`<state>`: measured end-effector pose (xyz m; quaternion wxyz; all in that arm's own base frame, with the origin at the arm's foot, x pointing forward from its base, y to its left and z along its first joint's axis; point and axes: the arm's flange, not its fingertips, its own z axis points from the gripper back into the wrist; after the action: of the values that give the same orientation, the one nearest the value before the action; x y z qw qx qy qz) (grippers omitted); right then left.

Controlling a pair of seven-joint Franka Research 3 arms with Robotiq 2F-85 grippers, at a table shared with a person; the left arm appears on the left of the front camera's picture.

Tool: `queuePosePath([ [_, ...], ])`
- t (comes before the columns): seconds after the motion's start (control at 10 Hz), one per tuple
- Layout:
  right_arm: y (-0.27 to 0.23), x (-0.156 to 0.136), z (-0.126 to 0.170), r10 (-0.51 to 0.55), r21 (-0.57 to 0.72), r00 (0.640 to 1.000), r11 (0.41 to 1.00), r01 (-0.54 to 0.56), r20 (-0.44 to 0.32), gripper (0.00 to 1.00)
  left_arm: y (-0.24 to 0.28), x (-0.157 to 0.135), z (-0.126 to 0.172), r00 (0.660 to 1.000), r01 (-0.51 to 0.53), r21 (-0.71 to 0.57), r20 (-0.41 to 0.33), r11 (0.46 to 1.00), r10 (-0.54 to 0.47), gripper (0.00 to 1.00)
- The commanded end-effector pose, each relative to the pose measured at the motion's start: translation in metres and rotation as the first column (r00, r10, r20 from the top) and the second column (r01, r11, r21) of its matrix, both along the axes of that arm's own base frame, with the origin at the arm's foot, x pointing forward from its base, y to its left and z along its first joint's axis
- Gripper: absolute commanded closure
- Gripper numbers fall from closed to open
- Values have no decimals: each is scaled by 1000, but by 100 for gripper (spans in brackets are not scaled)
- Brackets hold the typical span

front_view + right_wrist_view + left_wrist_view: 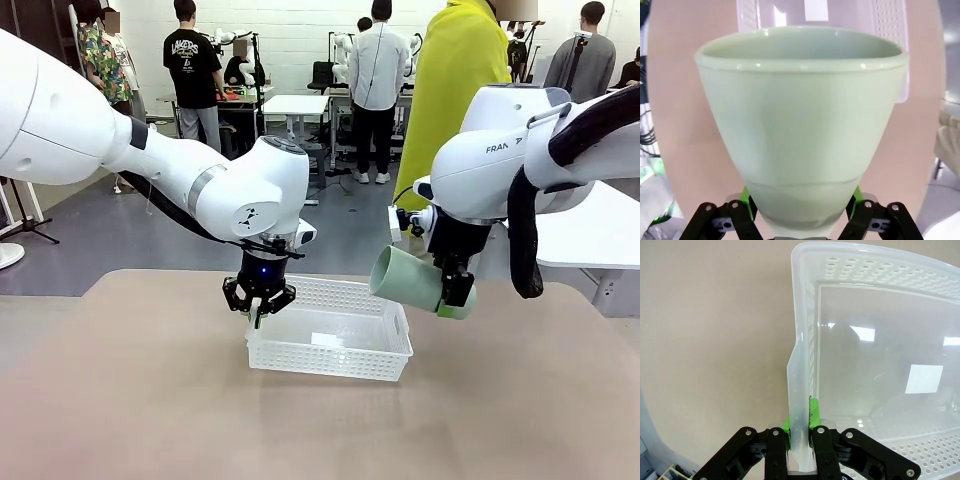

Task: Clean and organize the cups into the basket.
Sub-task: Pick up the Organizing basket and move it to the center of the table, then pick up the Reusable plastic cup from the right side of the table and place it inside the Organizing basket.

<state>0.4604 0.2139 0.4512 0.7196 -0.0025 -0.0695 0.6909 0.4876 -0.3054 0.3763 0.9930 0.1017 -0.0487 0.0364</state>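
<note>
Slippage is your risk: the right gripper (pixel 455 292) pinches the mint cup (pixel 408 278) by its tapered base, right of centre, near the basket (pixel 325 362); your left gripper (pixel 260 305) clamps its rim.

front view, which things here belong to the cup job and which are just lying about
Job: mint cup, held in the right gripper; basket, its rim pinched by the left gripper.
Just about: white table at far right; people standing behind.

Beige tabletop (pixel 130 400); person in yellow garment (pixel 455 90) beyond far edge; people (pixel 378 70) at white table (pixel 298 103) farther back (backs turned).
</note>
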Motion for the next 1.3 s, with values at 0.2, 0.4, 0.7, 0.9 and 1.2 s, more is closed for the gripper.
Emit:
queuePosePath([
  [0.2, -15, 4, 1, -31, -2, 1000, 1000, 31, 5, 20, 1, -1, -2, 1000, 3, 5, -3, 1000, -3, 100],
  [0.4, -15, 4, 1, -31, -2, 1000, 1000, 31, 5, 20, 1, -1, -2, 1000, 3, 5, -3, 1000, -3, 100],
  [0.7, 32, 6, -11, 59, -157, 998, 986, -61, -15, 19, 1, -1, -2, 1000, 3, 5, -3, 1000, -3, 100],
  [0.9, 66, 10, -21, 121, -165, 991, 978, -129, -54, 19, 1, -1, -2, 1000, 3, 5, -3, 1000, -3, 100],
  [1.2, 91, 22, -32, 161, -119, 984, 978, -169, -77, 19, 1, -1, -2, 1000, 3, 5, -3, 1000, -3, 100],
])
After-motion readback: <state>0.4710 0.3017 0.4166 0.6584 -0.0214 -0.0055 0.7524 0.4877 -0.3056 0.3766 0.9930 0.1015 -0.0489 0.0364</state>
